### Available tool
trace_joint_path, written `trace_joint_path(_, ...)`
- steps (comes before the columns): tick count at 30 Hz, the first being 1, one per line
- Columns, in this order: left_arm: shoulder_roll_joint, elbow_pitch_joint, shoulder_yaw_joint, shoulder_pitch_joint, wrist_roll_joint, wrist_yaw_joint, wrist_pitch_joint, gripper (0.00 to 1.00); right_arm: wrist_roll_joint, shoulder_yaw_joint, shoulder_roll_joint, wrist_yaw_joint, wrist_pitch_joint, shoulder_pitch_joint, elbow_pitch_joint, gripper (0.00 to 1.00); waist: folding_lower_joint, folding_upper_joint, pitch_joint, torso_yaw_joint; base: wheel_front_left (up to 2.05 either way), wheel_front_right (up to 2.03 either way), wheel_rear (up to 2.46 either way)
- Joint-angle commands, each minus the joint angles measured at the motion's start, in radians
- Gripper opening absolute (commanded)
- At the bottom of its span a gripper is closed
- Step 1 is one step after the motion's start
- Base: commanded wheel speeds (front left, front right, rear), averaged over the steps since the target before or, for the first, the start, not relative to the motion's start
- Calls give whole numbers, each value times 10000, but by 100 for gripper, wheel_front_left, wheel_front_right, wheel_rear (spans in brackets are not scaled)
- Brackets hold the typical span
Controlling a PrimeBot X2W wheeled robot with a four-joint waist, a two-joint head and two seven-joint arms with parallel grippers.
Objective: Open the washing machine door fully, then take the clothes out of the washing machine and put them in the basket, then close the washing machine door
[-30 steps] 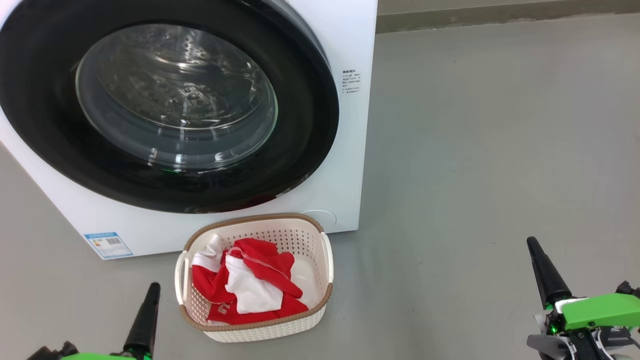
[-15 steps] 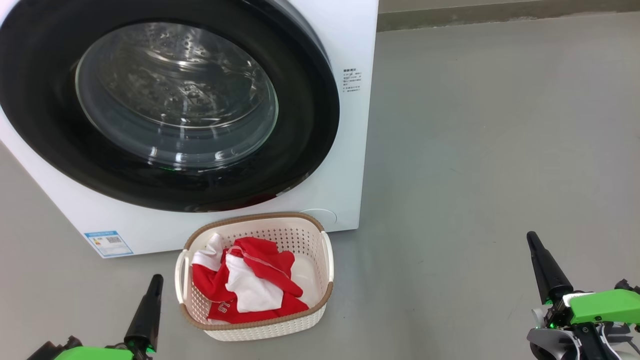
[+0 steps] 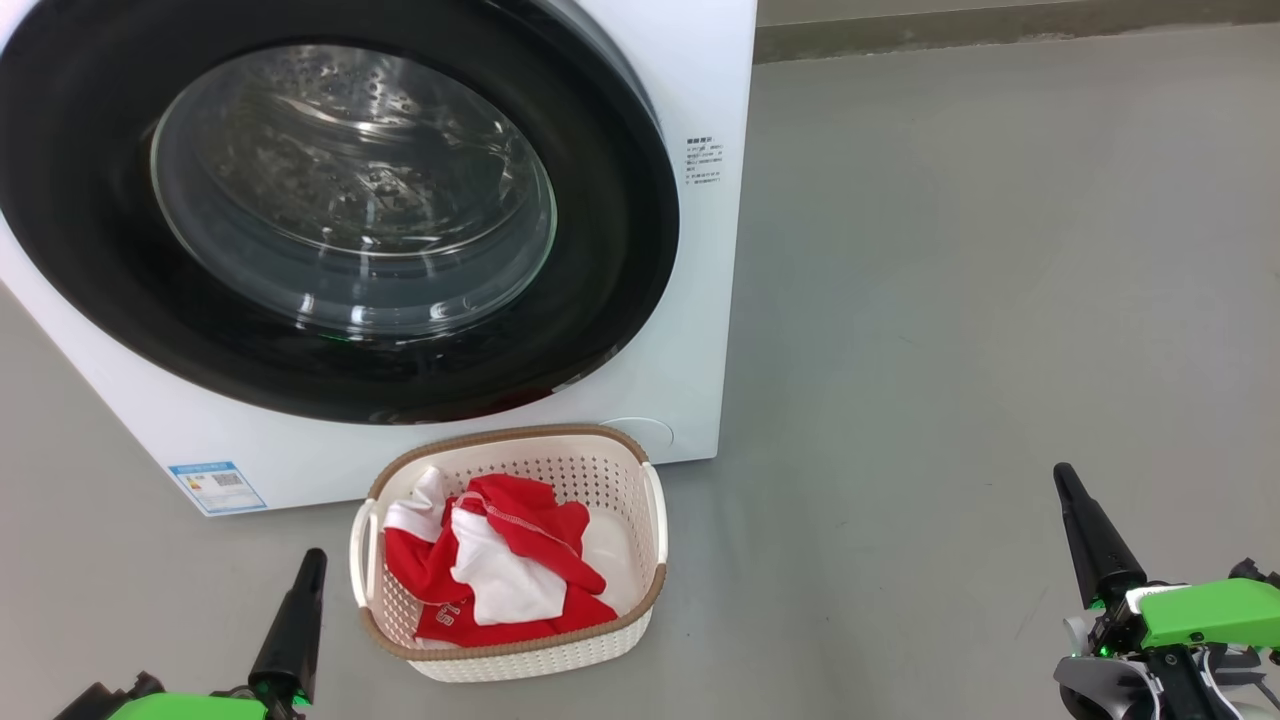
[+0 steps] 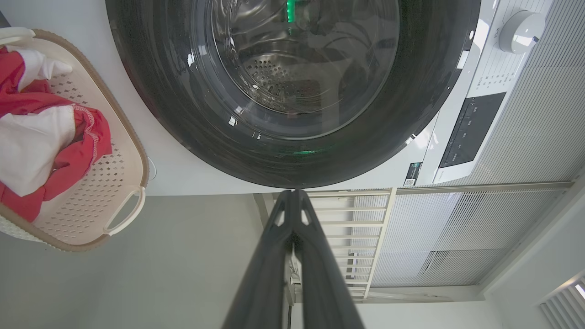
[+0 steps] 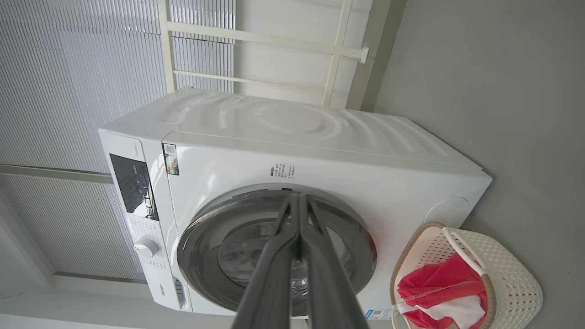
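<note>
The white washing machine (image 3: 705,300) stands at the upper left of the head view, its black-rimmed glass door (image 3: 350,190) shut flat against the front. On the floor just before it sits the cream basket (image 3: 600,630) holding red and white clothes (image 3: 500,570). My left gripper (image 3: 312,560) is shut and empty, low at the left beside the basket. My right gripper (image 3: 1062,475) is shut and empty at the lower right, well clear of the basket. In the left wrist view the door (image 4: 292,91) and basket (image 4: 123,219) show beyond the shut gripper (image 4: 292,194). The right wrist view shows the machine (image 5: 320,151), basket (image 5: 507,274) and shut gripper (image 5: 297,197).
Bare grey floor (image 3: 1000,300) stretches to the right of the machine. A dark skirting strip (image 3: 1000,30) runs along the far wall. White railings (image 5: 256,41) and ribbed wall panels stand behind the machine.
Both grippers rose slightly in the head view about a second ago and have since stayed still. The door, basket and clothes have not moved.
</note>
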Motion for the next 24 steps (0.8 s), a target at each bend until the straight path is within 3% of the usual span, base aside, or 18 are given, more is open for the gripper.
trace_joint_path(1,106,-203,284,-390,-68,-67,37,0,30,152,-56,-6,76,-415,-246,0,-1,0,0,0,0,0,0)
trace_joint_path(24,106,-203,283,-390,-69,-67,36,0,7,124,-37,-6,99,-418,-245,0,-1,0,0,0,0,0,0)
